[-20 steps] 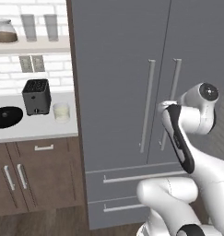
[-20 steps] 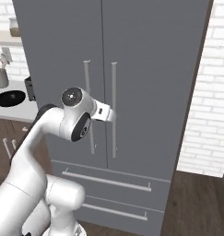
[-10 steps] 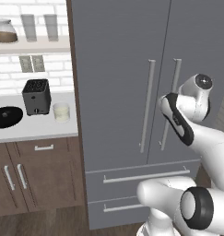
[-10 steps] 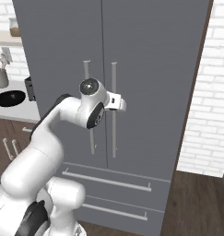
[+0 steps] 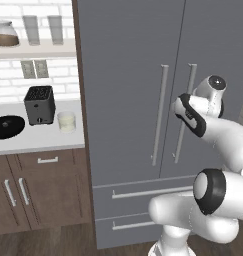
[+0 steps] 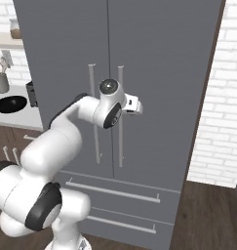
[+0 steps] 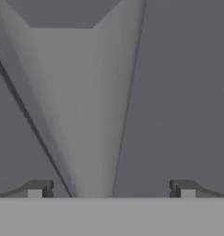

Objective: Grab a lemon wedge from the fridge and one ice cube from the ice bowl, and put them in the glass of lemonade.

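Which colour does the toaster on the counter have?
The toaster is black, or very dark grey; the left base view shows it best.

matt grey fridge [image 5: 128, 75], glossy black ice bowl [image 5: 7, 126], dark wood cabinets [image 5: 38, 192]

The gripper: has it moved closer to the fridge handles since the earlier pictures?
Yes. In the right base view the gripper has swung rightward across the fridge handles and now sits right of them, nearer the door.

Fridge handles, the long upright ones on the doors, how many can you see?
2. The left door handle and the right door handle stand side by side at the seam where the fridge doors meet. The arm hides part of the right one.
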Robot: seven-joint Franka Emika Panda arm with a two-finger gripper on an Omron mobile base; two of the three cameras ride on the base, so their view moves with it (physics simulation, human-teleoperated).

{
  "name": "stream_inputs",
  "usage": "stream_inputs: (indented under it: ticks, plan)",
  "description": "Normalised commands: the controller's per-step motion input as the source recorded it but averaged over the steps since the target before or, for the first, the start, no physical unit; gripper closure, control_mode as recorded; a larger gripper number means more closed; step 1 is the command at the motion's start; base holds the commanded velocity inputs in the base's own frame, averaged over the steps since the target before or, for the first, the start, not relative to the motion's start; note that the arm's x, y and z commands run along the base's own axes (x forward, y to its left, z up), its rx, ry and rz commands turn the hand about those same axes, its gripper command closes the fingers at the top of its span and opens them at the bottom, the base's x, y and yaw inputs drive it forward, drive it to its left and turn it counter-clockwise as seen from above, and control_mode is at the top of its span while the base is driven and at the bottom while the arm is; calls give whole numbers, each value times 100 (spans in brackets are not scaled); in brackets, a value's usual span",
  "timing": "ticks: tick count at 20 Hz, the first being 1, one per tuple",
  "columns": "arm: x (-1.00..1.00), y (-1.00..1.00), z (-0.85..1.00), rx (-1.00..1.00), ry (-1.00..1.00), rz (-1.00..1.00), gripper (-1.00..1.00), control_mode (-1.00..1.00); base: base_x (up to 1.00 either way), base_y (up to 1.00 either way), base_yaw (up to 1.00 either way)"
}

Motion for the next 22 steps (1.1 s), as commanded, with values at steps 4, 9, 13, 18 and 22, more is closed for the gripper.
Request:
stream_inputs:
  ticks: [4,9,13,18,22]
  plan:
    - [41,0,-19,0,7,-5,-100,-100,0,0,0]
    - [20,0,-9,1,2,-2,-100,-100,0,0,0]
    - [8,0,-13,5,0,0,-100,-100,0,0,0]
    - [12,0,-10,4,-1,0,-100,-100,0,0,0]
    - [19,5,-3,1,-1,0,100,-100,0,0,0]
